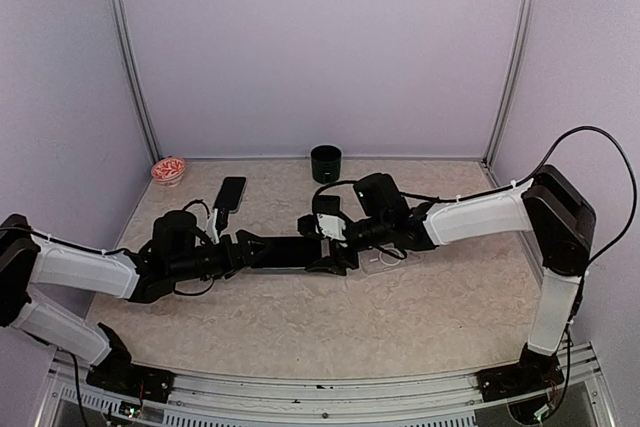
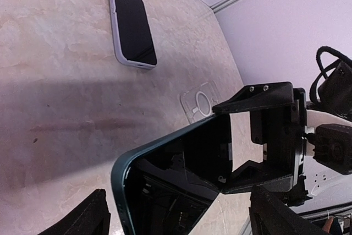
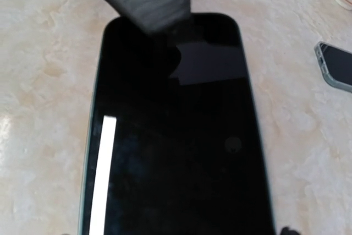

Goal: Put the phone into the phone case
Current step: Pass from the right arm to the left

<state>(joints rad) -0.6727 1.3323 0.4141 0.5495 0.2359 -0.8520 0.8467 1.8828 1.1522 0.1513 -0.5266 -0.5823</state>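
While my right gripper (image 1: pixel 336 256) pinches the phone (image 1: pixel 290 254), I see the left gripper (image 1: pixel 254 249) jaws spread around its other end.

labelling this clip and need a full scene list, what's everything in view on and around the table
dark phone: 1, black screen with dark teal edge, mid-table between the two grippers, seemingly lifted
cased phone: 1, black screen in a pale case, lying flat, left of centre toward the back
clear case: 1, see-through with a ring mark, flat on the table by the right gripper
cup: 1, dark, back edge, centre
bowl: 1, red and white, back left corner
table: 1, beige marbled
left gripper: 1, black on a white arm, open, fingers either side of the dark phone's left end
right gripper: 1, black on a white arm, shut on its other end
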